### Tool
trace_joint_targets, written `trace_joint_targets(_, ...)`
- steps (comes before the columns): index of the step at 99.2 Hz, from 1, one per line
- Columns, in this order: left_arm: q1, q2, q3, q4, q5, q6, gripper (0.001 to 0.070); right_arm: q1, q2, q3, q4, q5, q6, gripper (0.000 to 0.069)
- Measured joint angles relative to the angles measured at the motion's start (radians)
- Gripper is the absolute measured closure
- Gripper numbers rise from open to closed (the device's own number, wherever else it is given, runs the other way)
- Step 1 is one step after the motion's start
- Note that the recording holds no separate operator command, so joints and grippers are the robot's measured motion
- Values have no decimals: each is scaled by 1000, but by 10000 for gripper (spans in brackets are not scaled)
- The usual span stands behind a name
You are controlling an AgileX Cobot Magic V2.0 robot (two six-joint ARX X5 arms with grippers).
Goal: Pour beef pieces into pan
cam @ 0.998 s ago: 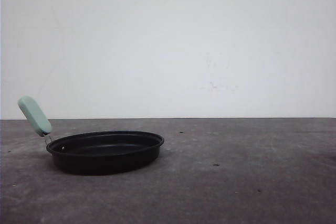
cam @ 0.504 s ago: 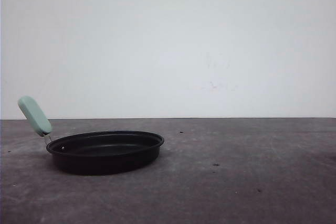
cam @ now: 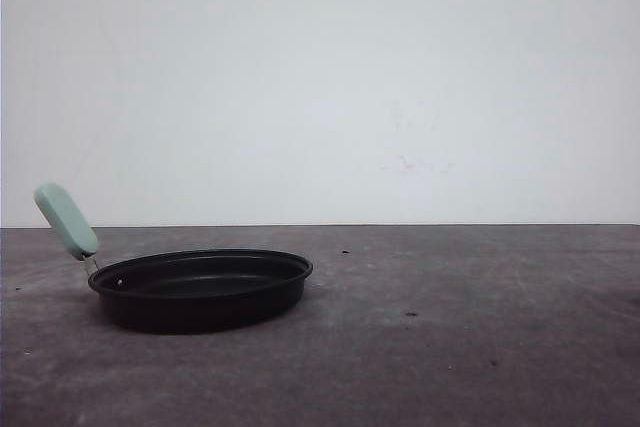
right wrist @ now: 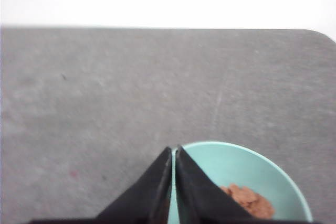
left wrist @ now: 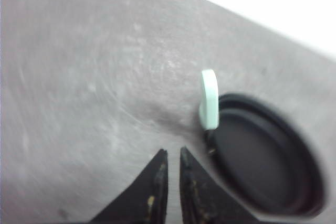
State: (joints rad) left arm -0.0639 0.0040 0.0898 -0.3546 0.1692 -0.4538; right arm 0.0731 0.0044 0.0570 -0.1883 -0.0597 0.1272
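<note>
No brand, label or writing can be read on anything. A grey, scuffed counter (cam: 450,347) is seen carrying everything, with a plain white wall (cam: 320,77) behind it. The pan (cam: 200,289) is set flat on the counter, black and shallow, its pale mint-green handle (cam: 66,220) angled upward from the rim. In the left wrist view the pan (left wrist: 265,163) lies just beside and slightly ahead of the left gripper (left wrist: 170,156), with the handle (left wrist: 209,99) nearest to the fingertips; nothing is held there, and the jaws are seen nearly closed with a thin slit between them. A teal bowl (right wrist: 247,169) is seen directly under the right gripper (right wrist: 173,153), whose jaws are drawn narrow, with the bowl's rim at the slit between them; whether the rim is actually pinched cannot be told. The beef pieces (right wrist: 247,199) are heaped in the bowl, just beside the right gripper's fingers.
</note>
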Motion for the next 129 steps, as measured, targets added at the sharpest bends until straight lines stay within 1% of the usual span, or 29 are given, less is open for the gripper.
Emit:
trace_joint_targets(5, 0, 0, 0, 0, 18, -66, 696, 0, 0, 0, 14, -10, 36, 684)
trace_joint_targets(10, 0, 0, 0, 2, 49, -117, 696, 0, 0, 0, 44, -38, 76, 684)
trace_joint_targets(17, 0, 0, -6, 31, 106, -173, 696, 0, 0, 2, 97, -90, 126, 684)
trace_joint_targets(24, 0, 1, -6, 82, 177, -224, 696, 0, 0, 21, 154, -142, 168, 684)
trace_joint_targets(27, 0, 2, 5, 96, 193, -238, 696, 0, 1, 38, 174, -157, 181, 684)
trace_joint_targets(32, 0, 8, 48, 95, 190, -248, 696, 0, 1, 80, 183, -169, 195, 684)
trace_joint_targets(38, 0, 24, 126, 92, 150, -246, 696, 0, 1, 141, 184, -170, 196, 684)
trace_joint_targets(43, 0, 47, 203, 88, 113, -230, 696, 0, 1, 194, 175, -160, 190, 684)
trace_joint_targets(47, 0, 77, 275, 79, 85, -203, 696, 0, 5, 235, 165, -149, 178, 684)
trace_joint_targets(52, 0, 122, 354, 61, 69, -164, 696, 0, 18, 292, 136, -147, 155, 684)
trace_joint_targets(62, 0, 243, 505, 3, 67, -85, 696, 0, 68, 412, 60, -146, 109, 684)
trace_joint_targets(70, 0, 355, 638, -46, 66, -36, 696, 0, 127, 518, -20, -133, 78, 684)
trace_joint_targets(90, 0, 603, 982, -143, 67, 32, 696, 0, 311, 834, -244, -62, 46, 684)
trace_joint_targets(99, 0, 681, 1109, -188, 67, 81, 696, 0, 383, 969, -322, -35, 13, 684)
trace_joint_targets(109, 0, 737, 1206, -193, 67, 145, 696, 0, 447, 1097, -395, -17, -29, 684)
trace_joint_targets(114, 0, 753, 1235, -193, 67, 164, 696, 0, 472, 1148, -422, -16, -45, 684)
trace_joint_targets(121, 0, 756, 1244, -196, 67, 177, 696, 0, 498, 1199, -453, -16, -60, 684)
trace_joint_targets(129, 0, 757, 1244, -230, 67, 177, 695, 0, 510, 1220, -469, -18, -70, 684)
